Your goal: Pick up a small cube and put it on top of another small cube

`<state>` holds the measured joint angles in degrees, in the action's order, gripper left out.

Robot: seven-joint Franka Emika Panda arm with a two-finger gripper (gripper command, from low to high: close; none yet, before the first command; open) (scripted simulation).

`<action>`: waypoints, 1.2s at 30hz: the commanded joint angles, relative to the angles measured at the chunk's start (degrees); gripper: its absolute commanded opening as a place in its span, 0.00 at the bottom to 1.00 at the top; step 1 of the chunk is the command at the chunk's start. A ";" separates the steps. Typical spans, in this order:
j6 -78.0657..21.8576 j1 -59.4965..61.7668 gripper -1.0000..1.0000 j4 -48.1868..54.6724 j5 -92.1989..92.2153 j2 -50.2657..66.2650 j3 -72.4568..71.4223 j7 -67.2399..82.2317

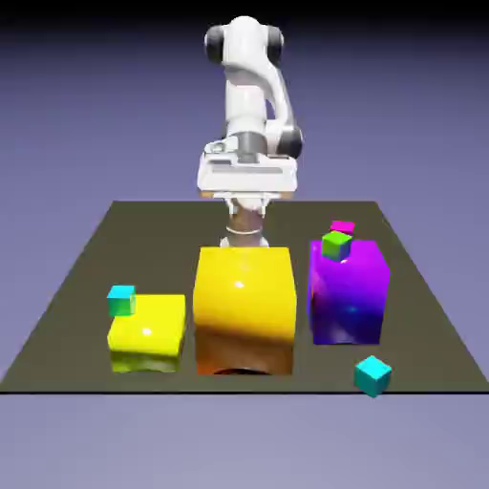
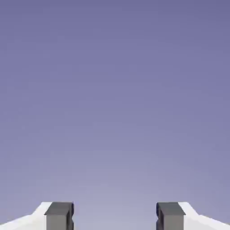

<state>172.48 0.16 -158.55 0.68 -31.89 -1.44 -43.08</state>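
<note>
One small teal cube is at the back left corner of a low yellow block; whether it rests on the block or stands behind it I cannot tell. The other small teal cube lies on the dark table near its front edge, at the exterior view's right. My gripper hangs high over the table's far side, behind the big yellow block and far from both cubes. In the hand view the gripper is open, its two grey fingertips wide apart, with only the plain backdrop between them.
A big yellow block stands in the middle of the table. To its right, a purple block carries a small green cube, with a small magenta cube just behind that.
</note>
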 commanded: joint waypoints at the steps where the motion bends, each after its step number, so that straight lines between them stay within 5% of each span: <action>1: -1.60 0.55 0.50 1.80 0.44 2.07 -0.97 -1.18; 36: -57.48 19.55 0.50 64.68 15.88 74.75 -34.93 -42.41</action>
<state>115.01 19.70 -93.87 16.56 42.85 -36.37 -85.49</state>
